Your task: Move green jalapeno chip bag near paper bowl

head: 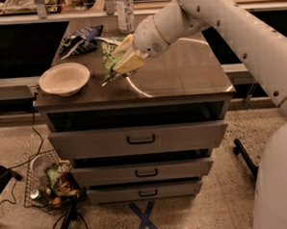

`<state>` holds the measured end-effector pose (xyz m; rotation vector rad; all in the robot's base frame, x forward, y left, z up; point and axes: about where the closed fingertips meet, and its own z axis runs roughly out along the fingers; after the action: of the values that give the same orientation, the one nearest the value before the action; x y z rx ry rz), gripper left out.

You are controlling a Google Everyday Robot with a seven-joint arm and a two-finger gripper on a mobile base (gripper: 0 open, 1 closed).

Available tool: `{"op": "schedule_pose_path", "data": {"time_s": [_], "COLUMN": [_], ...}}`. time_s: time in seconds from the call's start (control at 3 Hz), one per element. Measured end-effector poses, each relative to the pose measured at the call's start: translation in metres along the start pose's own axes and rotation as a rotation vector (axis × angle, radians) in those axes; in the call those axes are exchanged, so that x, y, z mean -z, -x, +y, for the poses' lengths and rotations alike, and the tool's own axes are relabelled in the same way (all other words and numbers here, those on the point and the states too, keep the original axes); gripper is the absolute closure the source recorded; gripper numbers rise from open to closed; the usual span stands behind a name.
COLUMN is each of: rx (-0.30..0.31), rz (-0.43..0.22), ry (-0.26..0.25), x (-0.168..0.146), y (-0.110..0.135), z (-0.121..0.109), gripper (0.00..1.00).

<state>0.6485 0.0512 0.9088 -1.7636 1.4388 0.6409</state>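
green jalapeno chip bag (pixel 110 66) crumpled, between opening gripper (pixel 124 55) jaws

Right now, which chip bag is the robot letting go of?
The green bag, between the opening jaws over the cabinet top; the dark blue bag lies loose behind.

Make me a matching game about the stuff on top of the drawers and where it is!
Things:
1. paper bowl
2. green jalapeno chip bag
3. blue chip bag
4. bottle

Places:
A. at the back, in the middle
B. front left corner
C. between the gripper's opening jaws, right of the bowl
D. back left, behind the bowl

Pairs: 1-B, 2-C, 3-D, 4-A
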Motion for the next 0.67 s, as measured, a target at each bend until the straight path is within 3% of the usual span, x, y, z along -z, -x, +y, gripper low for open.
{"op": "schedule_pose_path", "data": {"time_s": [0.67], "rx": [0.001], "rz": [-0.002], "ry": [0.01], "x": [-0.0057], "y": [0.0009], "z": [0.001], "gripper": [0.12]}}
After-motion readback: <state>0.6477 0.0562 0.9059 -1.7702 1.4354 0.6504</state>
